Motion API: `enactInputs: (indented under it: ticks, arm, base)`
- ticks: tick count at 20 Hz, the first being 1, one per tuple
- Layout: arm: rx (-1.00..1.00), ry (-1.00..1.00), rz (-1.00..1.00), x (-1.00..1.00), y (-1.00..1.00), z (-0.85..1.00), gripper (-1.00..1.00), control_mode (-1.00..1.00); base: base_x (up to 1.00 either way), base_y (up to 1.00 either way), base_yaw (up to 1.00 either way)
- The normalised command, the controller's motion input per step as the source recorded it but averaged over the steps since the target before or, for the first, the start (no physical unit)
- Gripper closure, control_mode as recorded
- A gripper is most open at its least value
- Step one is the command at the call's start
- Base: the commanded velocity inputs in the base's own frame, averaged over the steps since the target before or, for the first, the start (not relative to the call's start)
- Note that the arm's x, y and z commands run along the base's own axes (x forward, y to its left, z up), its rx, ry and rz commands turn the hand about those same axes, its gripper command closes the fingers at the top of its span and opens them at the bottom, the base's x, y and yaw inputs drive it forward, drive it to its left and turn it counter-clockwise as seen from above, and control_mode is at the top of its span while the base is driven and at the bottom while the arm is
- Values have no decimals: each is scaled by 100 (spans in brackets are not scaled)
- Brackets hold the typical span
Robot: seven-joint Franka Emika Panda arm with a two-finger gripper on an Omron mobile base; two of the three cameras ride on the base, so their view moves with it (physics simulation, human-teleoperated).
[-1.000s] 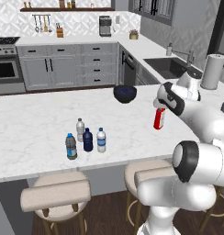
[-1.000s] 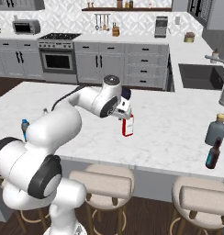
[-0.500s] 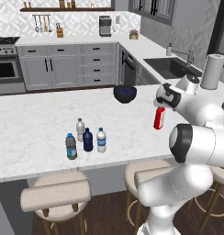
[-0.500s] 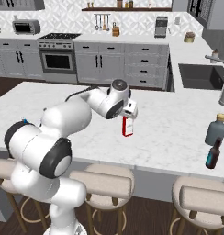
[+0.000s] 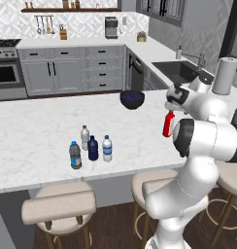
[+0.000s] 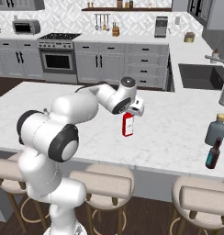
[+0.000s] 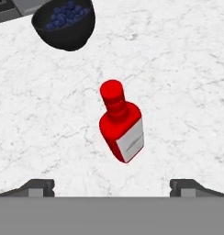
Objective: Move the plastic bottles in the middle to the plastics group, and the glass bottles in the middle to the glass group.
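hand hovering with jaws spread wide, gripping nothing | red bottle standing on table just below it, not yet lifted | water bottle sitting beside plastics group

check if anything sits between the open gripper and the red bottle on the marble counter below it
Nothing visible does. The open gripper hangs directly above the upright red bottle with a white label, with only bare white marble counter around it. The dark bowl of blueberries stands well off to one side, apart from the bottle.
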Motion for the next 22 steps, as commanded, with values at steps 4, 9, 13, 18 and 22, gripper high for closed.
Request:
enactInputs:
  ticks: [4,9,13,18,22]
  arm:
    - [0,0,0,33,-4,-16,-100,-100]
    - [0,0,0,28,0,-18,-100,-100]
    - [0,0,1,34,0,-23,-100,-100]
    - [0,0,3,31,0,-22,-100,-100]
    - [0,0,2,27,-7,-17,-100,-100]
  base:
    - [0,0,0]
    - [0,0,0]
    - [0,0,0]
    - [0,0,0]
    - [0,0,0]
